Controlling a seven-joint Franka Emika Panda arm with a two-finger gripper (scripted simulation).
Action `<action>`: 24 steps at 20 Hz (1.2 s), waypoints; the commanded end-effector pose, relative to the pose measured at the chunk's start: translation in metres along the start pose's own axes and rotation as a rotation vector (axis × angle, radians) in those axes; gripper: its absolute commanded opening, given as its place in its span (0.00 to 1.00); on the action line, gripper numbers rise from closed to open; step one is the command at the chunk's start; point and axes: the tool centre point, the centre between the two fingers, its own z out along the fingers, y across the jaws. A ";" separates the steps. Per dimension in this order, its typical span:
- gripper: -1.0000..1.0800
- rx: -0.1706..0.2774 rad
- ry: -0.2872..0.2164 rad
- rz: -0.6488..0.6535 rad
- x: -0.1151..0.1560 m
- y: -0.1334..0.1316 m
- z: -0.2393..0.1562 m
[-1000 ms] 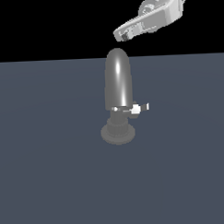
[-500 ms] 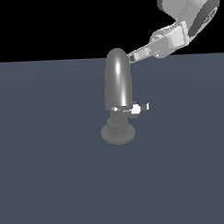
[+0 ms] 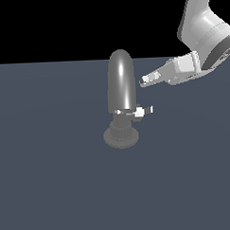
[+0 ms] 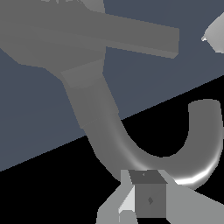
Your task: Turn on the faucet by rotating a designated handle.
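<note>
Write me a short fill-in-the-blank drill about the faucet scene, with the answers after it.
1. The gripper hovers on the exterior view's ____ of the faucet.
2. The small lever sticking out from the faucet's neck, the handle, is coloured ____.
3. In the exterior view the gripper is ____ the handle, not level with it.
4. The faucet stands on a round ____ at its foot.

Answers: right; white; above; base
</note>
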 end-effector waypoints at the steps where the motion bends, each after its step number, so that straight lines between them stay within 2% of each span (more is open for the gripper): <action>1: 0.00 0.028 -0.056 0.050 0.016 -0.001 0.000; 5: 0.00 0.061 -0.122 0.108 0.035 -0.002 0.001; 10: 0.00 0.085 -0.169 0.148 0.049 -0.001 0.003; 19: 0.00 0.090 -0.179 0.157 0.052 -0.001 0.004; 24: 0.00 0.090 -0.179 0.157 0.072 0.009 0.008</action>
